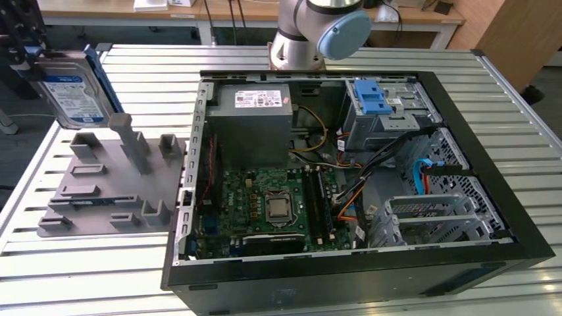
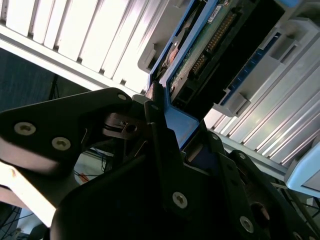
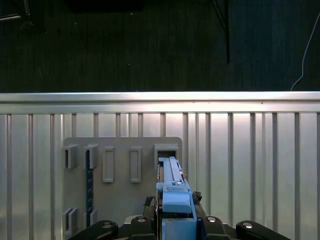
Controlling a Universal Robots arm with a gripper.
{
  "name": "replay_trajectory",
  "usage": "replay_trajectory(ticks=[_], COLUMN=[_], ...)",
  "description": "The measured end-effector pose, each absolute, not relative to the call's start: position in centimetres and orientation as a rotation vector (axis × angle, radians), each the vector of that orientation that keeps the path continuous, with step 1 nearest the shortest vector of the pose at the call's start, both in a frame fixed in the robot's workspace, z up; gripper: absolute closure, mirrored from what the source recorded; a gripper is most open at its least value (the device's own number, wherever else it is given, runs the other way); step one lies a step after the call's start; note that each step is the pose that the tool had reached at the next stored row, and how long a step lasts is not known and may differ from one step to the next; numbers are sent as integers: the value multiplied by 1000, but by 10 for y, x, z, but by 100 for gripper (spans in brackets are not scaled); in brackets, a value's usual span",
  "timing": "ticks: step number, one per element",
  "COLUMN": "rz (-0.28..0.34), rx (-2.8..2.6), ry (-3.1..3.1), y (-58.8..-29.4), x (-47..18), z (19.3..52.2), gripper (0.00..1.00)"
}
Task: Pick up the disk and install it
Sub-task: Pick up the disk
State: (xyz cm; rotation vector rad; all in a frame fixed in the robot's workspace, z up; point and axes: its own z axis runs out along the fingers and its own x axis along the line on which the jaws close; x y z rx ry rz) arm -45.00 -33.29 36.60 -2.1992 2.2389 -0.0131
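The disk hangs upright above the table at the exterior view's left. It is a silver drive with a blue-and-white label and blue side rails. My gripper is shut on its outer edge. The disk is lifted off the grey holder plate below it. In the first wrist view the disk shows edge-on with its blue rail, clamped in the gripper. In the second wrist view the disk's circuit-board side runs out from between the black fingers.
An open computer case lies on the slatted metal table. Inside are a grey power-supply box, a motherboard and a metal drive cage with a blue latch. The arm's base stands behind the case.
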Motion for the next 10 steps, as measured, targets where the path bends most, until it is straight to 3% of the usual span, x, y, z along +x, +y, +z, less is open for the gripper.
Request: replay_trajectory(ticks=[10], rz=[-13], rx=[-2199], ry=[2239], y=[-333], x=[-450], z=[372], gripper=[64])
